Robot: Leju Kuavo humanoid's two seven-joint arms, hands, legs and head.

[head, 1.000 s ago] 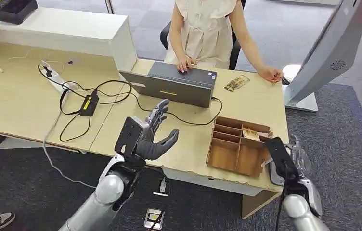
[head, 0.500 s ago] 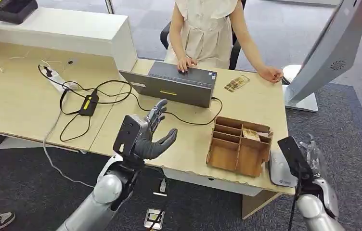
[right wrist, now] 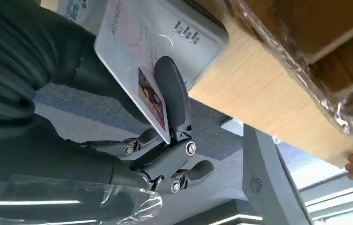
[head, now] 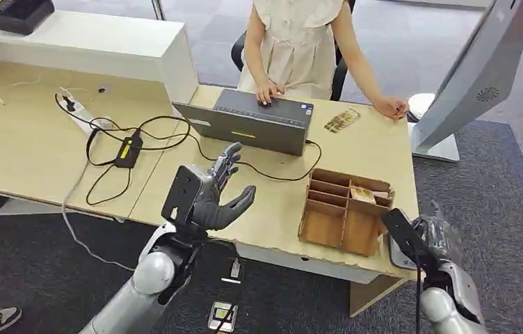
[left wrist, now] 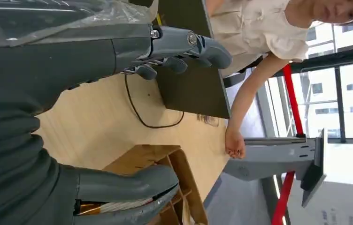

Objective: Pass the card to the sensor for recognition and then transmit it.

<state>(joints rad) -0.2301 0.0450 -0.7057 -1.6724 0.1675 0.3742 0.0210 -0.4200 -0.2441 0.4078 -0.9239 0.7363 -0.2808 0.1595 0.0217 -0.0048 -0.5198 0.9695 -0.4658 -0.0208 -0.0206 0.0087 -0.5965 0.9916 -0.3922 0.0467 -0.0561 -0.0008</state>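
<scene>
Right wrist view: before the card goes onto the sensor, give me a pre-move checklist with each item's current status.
1. Card held by right hand, thumb across its face: ok.
2. Card over the sensor: ok, its edge overlaps the white reader.
3. Card flat on the sensor: cannot tell, it looks tilted.
4. Wooden organizer apart from the right hand: ok.
5. Left hand open over the desk, holding nothing: ok.
6. Person's hand away from the sensor: ok.
</scene>
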